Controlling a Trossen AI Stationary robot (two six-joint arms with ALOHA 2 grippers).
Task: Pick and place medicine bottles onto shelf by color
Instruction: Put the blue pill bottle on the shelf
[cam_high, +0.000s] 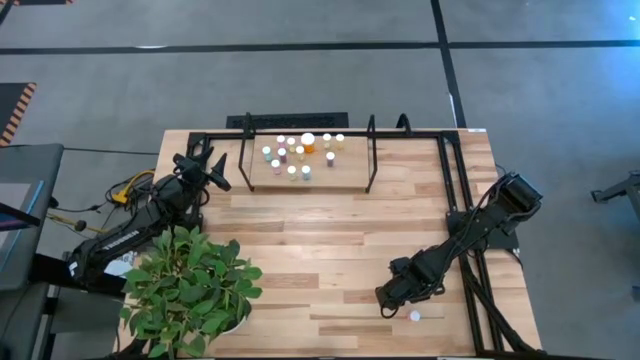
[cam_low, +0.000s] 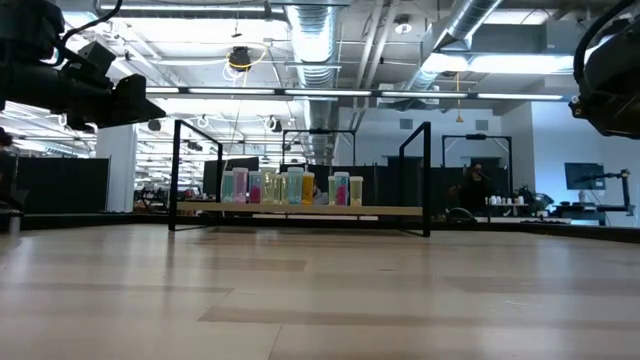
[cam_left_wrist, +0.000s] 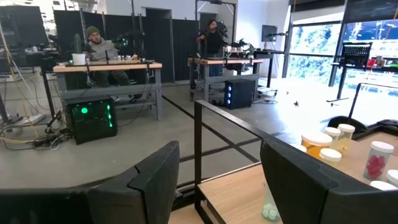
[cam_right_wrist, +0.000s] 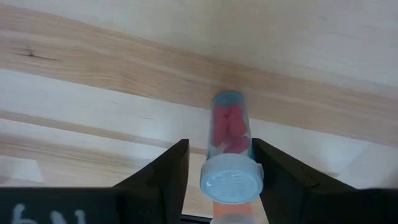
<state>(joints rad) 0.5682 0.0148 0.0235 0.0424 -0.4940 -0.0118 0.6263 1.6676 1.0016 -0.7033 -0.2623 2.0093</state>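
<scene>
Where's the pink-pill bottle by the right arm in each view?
High view: white cap of the pink-pill bottle shows just right of the right gripper, near the table's front edge.
Low view: not in it.
Left wrist view: not in it.
Right wrist view: bottle sits between the two dark fingers, cap toward the camera.
Shared landmark: the right gripper, beside the bottle in both views that show it.

open-plan lab: workbenches, computers, exposed ducts.
</scene>
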